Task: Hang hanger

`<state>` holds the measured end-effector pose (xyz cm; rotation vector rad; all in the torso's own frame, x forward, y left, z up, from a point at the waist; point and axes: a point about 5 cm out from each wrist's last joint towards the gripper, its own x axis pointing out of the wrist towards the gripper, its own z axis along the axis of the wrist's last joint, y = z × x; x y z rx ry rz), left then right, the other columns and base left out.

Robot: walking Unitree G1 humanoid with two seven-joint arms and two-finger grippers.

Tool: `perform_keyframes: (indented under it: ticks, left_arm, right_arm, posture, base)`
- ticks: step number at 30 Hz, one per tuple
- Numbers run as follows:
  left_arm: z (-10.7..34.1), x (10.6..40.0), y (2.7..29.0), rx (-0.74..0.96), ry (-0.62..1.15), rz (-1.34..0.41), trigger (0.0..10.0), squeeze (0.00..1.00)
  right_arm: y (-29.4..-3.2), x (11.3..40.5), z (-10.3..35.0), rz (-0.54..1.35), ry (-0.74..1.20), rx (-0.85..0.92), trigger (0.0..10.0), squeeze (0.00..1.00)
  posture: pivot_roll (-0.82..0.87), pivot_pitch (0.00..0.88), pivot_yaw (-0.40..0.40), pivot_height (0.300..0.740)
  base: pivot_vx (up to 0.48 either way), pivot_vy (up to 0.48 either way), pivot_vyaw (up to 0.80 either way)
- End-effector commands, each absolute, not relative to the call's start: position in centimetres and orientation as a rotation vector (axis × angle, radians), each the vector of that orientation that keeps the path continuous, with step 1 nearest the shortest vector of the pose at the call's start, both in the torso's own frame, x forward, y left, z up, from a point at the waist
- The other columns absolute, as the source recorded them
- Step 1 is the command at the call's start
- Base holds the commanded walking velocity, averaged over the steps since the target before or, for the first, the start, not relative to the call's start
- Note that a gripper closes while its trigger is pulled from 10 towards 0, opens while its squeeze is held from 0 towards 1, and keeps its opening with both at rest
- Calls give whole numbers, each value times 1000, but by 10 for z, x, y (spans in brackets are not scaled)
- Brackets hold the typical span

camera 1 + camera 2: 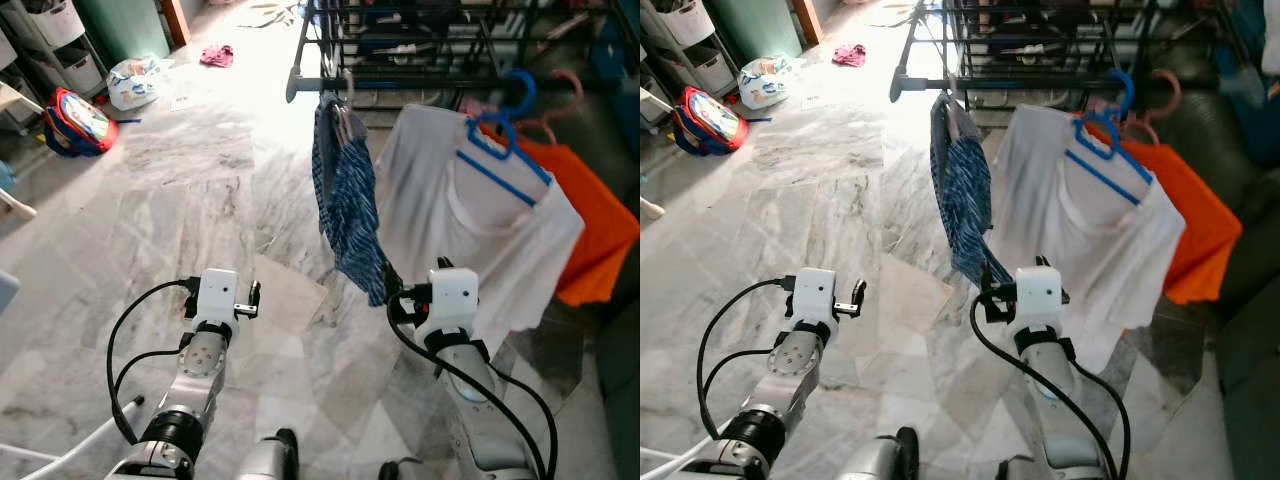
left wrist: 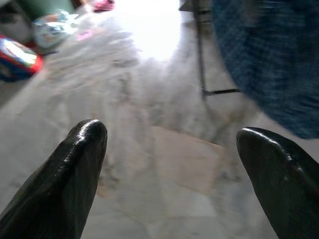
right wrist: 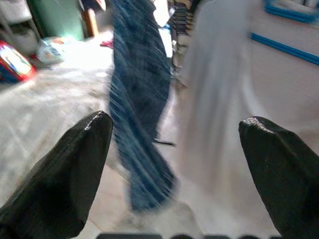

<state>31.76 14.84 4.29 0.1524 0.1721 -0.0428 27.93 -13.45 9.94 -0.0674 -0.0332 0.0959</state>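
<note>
1. a blue hanger [image 1: 500, 150] carrying a white t-shirt [image 1: 470, 215] hangs on the dark drying rack [image 1: 420, 45] at the far side of a marble floor [image 1: 200, 200]; its hook sits up near the rack's bars, though the exact bar it catches cannot be made out.
2. a blue patterned garment [image 1: 348, 205] hangs from the rack just to the left of the white t-shirt, draping toward the floor.
3. an orange garment [image 1: 590, 225] hangs behind and to the right of the t-shirt, with a pink hanger [image 1: 560, 95] above it.
4. the right gripper [image 3: 174, 169] is raised in front of the two hanging garments, its fingers [image 3: 65, 174] spread wide apart and holding nothing; the wrist view is blurred.
5. the left gripper [image 2: 169, 179] points over bare floor to the left of the blue patterned garment, its fingers [image 2: 60, 184] also spread and empty.
6. across the floor on the far left lie a red and blue bag [image 1: 75, 122], a white plastic bag [image 1: 135, 82] and a pink cloth [image 1: 217, 55].
</note>
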Motion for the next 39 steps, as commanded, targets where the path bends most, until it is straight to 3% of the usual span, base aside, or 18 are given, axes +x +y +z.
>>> perform_keyframes:
  ticks: [1,14,15,17,18,19,25,30,39]
  left_arm:
    - [35,313,154,164,204,-27,10000,0]
    - [4,292,161,237,355,-58,10000,0]
    - [0,289,162,247,382,-67,10000,0]
    - [-6,285,163,265,416,-80,10000,0]
    - [-9,283,164,273,437,-88,10000,0]
    - [-14,278,166,289,472,-101,10000,0]
    - [-34,259,174,350,611,-140,10000,0]
    - [-49,244,169,385,731,-215,10000,0]
    - [-49,245,155,386,726,-278,10000,0]
  right_arm:
    - [-132,277,94,99,-15,-51,10000,890]
    - [-137,274,41,130,171,-47,10000,882]
    - [-140,274,31,125,212,-41,10000,580]
    - [-145,272,19,118,265,-36,10000,522]
    - [-147,270,13,114,298,-21,10000,392]
    - [-150,268,6,103,333,-12,10000,0]
    - [-165,250,-31,7,530,115,10000,0]
    - [-175,225,-56,-30,705,94,10000,0]
    - [-181,214,-65,-31,778,58,10000,0]
  posture:
    - [-8,171,64,740]
    - [7,130,58,740]
    - [5,125,57,740]
    - [3,118,52,740]
    - [2,117,50,740]
    - [-3,108,44,740]
    - [-24,82,42,740]
    - [-39,53,52,740]
    - [-48,35,55,740]
  base:
    - [-292,0,0]
    - [-87,0,0]
    - [0,0,0]
    - [0,0,0]
    - [0,0,0]
    - [0,0,0]
    - [0,0,0]
    - [0,0,0]
    - [0,238,0]
